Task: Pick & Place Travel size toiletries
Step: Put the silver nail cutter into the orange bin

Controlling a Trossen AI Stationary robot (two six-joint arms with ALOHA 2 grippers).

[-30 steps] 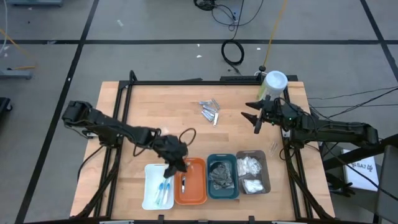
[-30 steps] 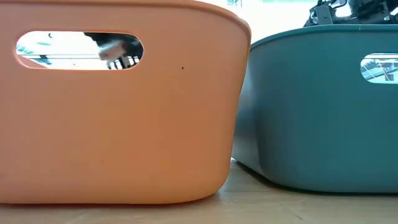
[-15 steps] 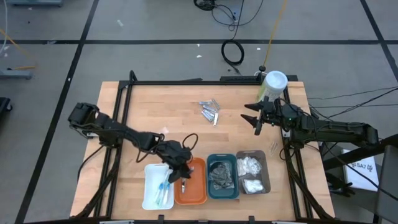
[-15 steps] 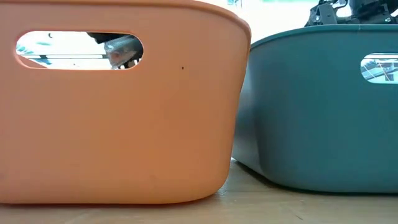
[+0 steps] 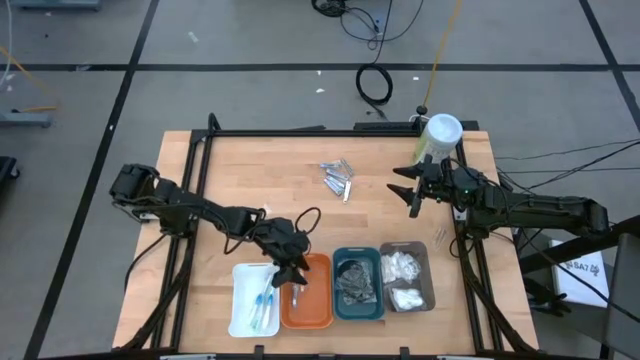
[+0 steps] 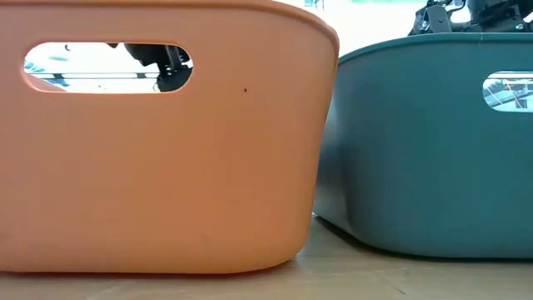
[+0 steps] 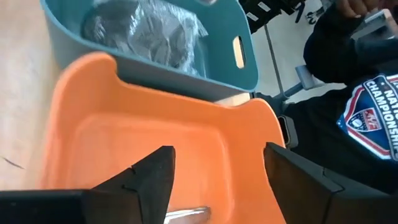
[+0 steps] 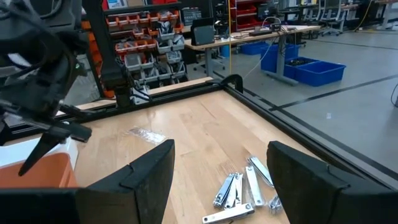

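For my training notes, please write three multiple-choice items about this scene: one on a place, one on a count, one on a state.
1. The left pincer is over which tray?
A. orange
B. teal
C. white

2. How many trays stand in the row?
A. two
B. four
C. six

3. The left pincer's fingers are:
A. open
B. shut on a canister
C. shut on a pad

Answers:
1 A, it hangs over the orange tray.
2 B: white tray, orange, teal tray, grey tray.
3 A, the left wrist view shows its fingers apart, nothing between.
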